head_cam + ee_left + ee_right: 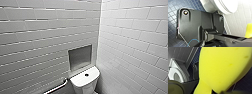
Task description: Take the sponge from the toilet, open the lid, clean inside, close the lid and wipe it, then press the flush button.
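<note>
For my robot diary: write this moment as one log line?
sponge: held above floor | flush button: middle of tank top | floor: dark blue tiles

White glossy toilet (83,82) with a dark round flush button (86,74), set against pale grey-white wall tiles (37,37) in a brick pattern. Bright yellow sponge (224,68), faintly spotted. Floor (173,7) a grid of small dark-blue squares with pale lines. Wall niche (80,57) flat grey.

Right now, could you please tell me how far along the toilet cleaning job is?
Under way, apparently: the sponge is off the toilet, bulging close to the right wrist camera. In hand: unclear; I cannot tell whether the lid is up. Left, most likely: cleaning inside, wiping the lid, and pressing the flush button, untouched on the tank top.
</note>
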Robot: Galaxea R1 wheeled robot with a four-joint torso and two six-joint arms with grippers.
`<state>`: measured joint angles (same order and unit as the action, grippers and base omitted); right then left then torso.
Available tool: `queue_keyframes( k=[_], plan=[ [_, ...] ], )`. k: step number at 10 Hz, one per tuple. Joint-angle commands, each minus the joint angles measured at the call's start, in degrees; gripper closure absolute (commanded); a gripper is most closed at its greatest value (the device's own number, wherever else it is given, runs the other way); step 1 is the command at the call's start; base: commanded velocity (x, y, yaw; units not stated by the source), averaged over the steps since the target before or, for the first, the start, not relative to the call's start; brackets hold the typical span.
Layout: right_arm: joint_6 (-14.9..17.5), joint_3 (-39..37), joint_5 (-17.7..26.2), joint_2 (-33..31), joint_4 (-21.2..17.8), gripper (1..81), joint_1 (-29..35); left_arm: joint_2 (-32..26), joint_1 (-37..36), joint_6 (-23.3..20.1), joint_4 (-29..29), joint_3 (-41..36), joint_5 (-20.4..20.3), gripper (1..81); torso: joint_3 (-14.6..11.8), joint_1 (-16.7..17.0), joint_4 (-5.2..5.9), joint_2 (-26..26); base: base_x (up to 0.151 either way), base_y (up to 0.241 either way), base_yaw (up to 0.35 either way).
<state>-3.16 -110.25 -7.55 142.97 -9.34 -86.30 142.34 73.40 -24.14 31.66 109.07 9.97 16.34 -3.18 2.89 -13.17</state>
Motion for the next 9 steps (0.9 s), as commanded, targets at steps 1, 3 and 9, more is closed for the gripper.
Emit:
queue_keyframes(
  k=[1,3,9],
  plan=[
    [-0.45,4.17,2.71,-3.80,-0.15,81.1,3.45,-7.94,-11.63,0.06,0.86,-11.05,5.58,1.0,0.00,0.00,0.00,0.00,0.000,0.000,0.000],
    [-0.62,7.34,1.75,-6.09,-0.94,81.1,4.15,-10.66,-17.08,0.67,1.47,-16.60,6.02,1.0,0.00,0.00,0.00,0.00,0.000,0.000,0.000],
    [-1.33,10.51,1.04,-8.64,-1.30,81.1,5.47,-12.60,-33.96,0.67,8.50,-20.30,15.95,1.0,6.57,-0.02,0.00,0.05,0.000,0.000,0.000]
  ],
)
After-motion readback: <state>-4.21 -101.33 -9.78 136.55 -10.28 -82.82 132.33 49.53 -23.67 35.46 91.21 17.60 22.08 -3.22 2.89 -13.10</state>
